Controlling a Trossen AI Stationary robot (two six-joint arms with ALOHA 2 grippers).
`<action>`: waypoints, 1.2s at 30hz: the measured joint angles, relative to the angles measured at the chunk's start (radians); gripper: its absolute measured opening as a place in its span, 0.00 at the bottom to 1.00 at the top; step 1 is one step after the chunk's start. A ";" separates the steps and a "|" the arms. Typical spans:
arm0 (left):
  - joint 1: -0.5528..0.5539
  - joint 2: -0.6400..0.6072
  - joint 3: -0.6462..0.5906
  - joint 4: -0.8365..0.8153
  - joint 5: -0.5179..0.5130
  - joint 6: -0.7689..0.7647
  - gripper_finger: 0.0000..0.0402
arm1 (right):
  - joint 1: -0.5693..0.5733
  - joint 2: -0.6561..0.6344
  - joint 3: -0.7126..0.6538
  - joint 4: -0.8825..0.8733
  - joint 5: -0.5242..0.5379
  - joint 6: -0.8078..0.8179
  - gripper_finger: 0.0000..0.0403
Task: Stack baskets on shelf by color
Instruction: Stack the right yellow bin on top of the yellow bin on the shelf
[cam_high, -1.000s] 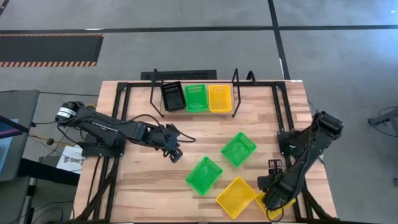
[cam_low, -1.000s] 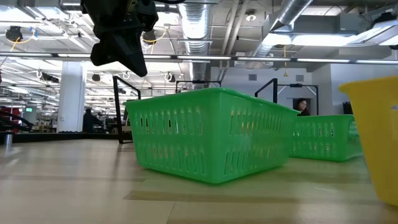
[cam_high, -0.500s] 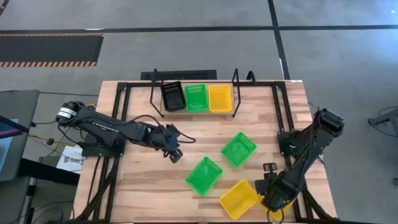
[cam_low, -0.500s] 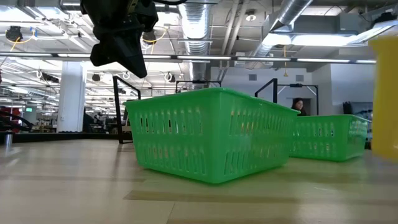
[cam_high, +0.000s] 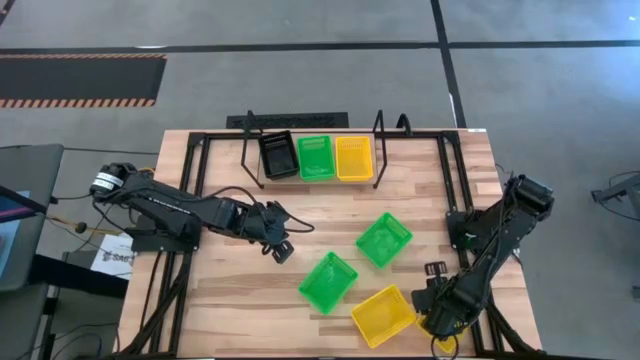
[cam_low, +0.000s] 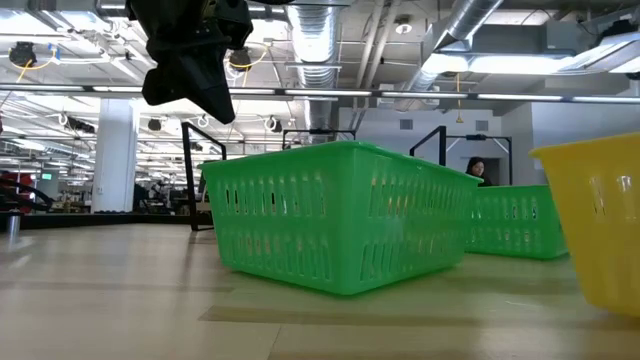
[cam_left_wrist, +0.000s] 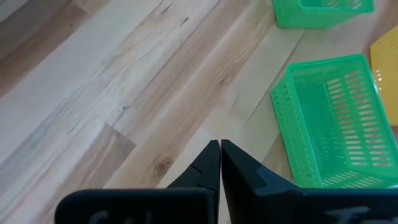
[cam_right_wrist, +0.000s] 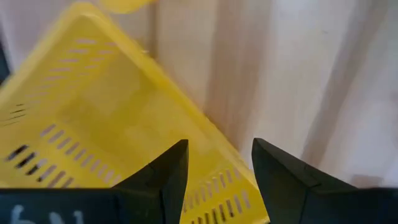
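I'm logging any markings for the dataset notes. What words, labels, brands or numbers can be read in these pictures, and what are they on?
None can be read.
White sheet beside the table's left edge: dark print, too small.
Left claw body: faint marks, illegible.
Right claw body: faint marks, illegible.

— Do we record any legible text, label, brand or number?

— None that we can read. A white sheet (cam_high: 117, 258) beside the table's left edge carries dark print, too small to make out. We find no legible markings on baskets, shelf or arms.
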 joint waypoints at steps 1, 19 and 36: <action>0.000 0.000 0.000 0.000 0.000 -0.001 0.00 | 0.004 0.000 0.000 0.010 0.001 -0.005 0.49; 0.000 0.000 0.000 0.000 -0.001 -0.023 0.00 | -0.009 0.000 -0.104 0.157 0.022 -0.056 0.48; 0.000 0.000 0.000 0.001 0.006 -0.042 0.00 | -0.090 0.000 -0.033 -0.038 -0.114 0.143 0.02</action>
